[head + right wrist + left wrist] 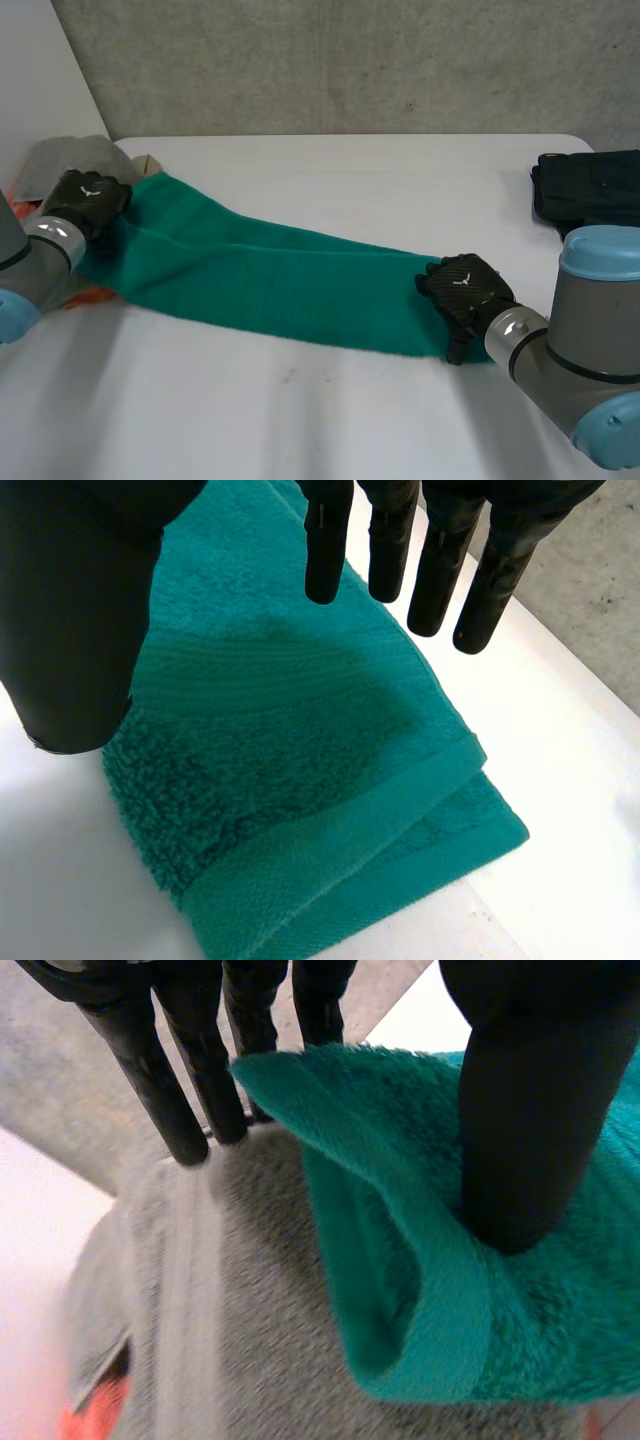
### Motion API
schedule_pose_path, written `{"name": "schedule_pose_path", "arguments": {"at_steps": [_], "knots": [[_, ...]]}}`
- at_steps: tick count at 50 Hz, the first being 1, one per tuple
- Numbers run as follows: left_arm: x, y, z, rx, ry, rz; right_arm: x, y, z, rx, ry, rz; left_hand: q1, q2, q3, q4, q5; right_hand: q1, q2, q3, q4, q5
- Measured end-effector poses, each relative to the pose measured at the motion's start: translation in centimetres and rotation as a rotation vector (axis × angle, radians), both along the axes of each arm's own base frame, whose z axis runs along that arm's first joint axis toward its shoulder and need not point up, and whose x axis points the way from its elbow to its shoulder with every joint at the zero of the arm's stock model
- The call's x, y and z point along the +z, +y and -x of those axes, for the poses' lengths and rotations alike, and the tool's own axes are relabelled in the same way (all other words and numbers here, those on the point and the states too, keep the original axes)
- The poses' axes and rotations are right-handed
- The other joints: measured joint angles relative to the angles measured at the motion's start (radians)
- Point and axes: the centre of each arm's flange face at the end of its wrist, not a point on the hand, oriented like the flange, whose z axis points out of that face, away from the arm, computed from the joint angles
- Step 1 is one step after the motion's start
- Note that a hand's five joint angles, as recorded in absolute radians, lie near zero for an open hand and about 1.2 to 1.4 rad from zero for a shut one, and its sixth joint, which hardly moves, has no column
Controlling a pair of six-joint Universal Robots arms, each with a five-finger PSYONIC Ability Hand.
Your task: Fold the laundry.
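One green towel (280, 285) — left hand (88, 203) pinches one end — right hand (465, 290), fingers straight, over the other.

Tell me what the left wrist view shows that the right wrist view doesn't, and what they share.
Left wrist view alone: the left hand pinching a folded-over corner of the green towel between thumb and fingers, over a grey cloth with an orange patch at its edge. Right wrist view alone: the right hand, fingers straight, above the towel's other end, which lies doubled, its hem band showing. Both: the green towel beneath a black hand, and some of the white table.
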Motion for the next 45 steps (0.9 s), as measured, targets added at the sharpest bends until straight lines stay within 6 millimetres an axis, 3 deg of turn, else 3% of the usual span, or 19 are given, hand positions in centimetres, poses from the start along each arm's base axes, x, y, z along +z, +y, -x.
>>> {"name": "schedule_pose_path", "arguments": {"at_steps": [1,5,6,7,12,20,21,25,26,28,30,33,35,36,39,45], "knots": [[-0.2,0.0,0.3,-0.022,0.008,-0.005,-0.2,-0.1,0.0,-0.005,0.003,0.004,0.266,0.251,0.251,0.251,0.245,0.014,0.012,0.015,0.014,0.015],[-0.4,0.1,0.8,-0.050,0.018,-0.011,-0.6,-0.3,0.1,-0.007,0.015,0.007,0.441,0.449,0.439,0.440,0.428,0.099,0.105,0.103,0.105,0.093],[-0.3,0.2,1.0,-0.056,0.020,-0.010,-0.7,-0.4,0.2,-0.007,0.021,0.009,0.647,0.664,0.657,0.661,0.643,0.117,0.132,0.121,0.124,0.110],[-0.3,0.2,1.1,-0.061,0.022,-0.008,-0.8,-0.5,0.2,-0.008,0.027,0.012,0.704,0.728,0.728,0.734,0.710,0.221,0.250,0.236,0.236,0.221],[1.2,0.6,1.5,-0.070,0.035,0.026,-1.0,-0.7,0.5,-0.017,0.054,0.023,0.704,0.755,0.765,0.773,0.722,0.523,0.583,0.556,0.558,0.535],[5.3,1.8,1.9,-0.069,0.103,0.112,-0.8,-0.9,1.0,-0.032,0.075,0.028,0.704,0.756,0.765,0.774,0.722,0.523,0.583,0.556,0.558,0.535],[6.2,2.2,2.0,-0.071,0.129,0.129,-0.4,-0.9,1.4,-0.040,0.082,0.034,0.704,0.756,0.765,0.774,0.722,0.731,0.828,0.830,0.832,0.816],[8.2,3.3,2.5,-0.083,0.194,0.158,0.6,-1.1,2.5,-0.058,0.104,0.051,0.704,0.756,0.765,0.774,0.722,0.730,0.828,0.830,0.832,0.816],[9.0,4.2,2.9,-0.095,0.235,0.165,1.3,-1.4,3.5,-0.075,0.131,0.061,0.704,0.756,0.765,0.774,0.722,0.730,0.828,0.830,0.832,0.816],[9.0,4.2,2.9,-0.095,0.235,0.165,1.3,-1.4,3.5,-0.075,0.131,0.061,0.704,0.756,0.765,0.774,0.722,0.730,0.828,0.830,0.832,0.816],[9.6,5.5,3.6,-0.116,0.275,0.164,2.6,-1.7,5.4,-0.096,0.190,0.066,0.704,0.756,0.765,0.774,0.722,0.731,0.828,0.830,0.832,0.816],[9.7,6.5,4.0,-0.130,0.286,0.157,3.6,-1.8,6.7,-0.100,0.222,0.056,0.704,0.765,0.772,0.775,0.722,0.729,0.825,0.826,0.828,0.815],[9.7,7.0,4.2,-0.134,0.286,0.155,4.0,-1.8,7.1,-0.095,0.211,0.045,0.704,0.766,0.774,0.775,0.722,0.471,0.548,0.545,0.548,0.566],[9.7,7.0,4.2,-0.134,0.286,0.156,4.0,-1.8,7.1,-0.093,0.206,0.043,0.704,0.766,0.774,0.775,0.722,0.471,0.548,0.545,0.548,0.566],[9.8,7.4,4.1,-0.134,0.283,0.162,4.2,-1.7,7.0,-0.087,0.129,0.011,0.704,0.767,0.774,0.775,0.722,0.109,0.131,0.127,0.133,0.148],[10.4,7.5,4.0,-0.131,0.283,0.181,3.8,-1.4,6.3,-0.090,-0.028,-0.065,0.704,0.767,0.774,0.775,0.722,0.070,0.084,0.067,0.062,0.074]]}}
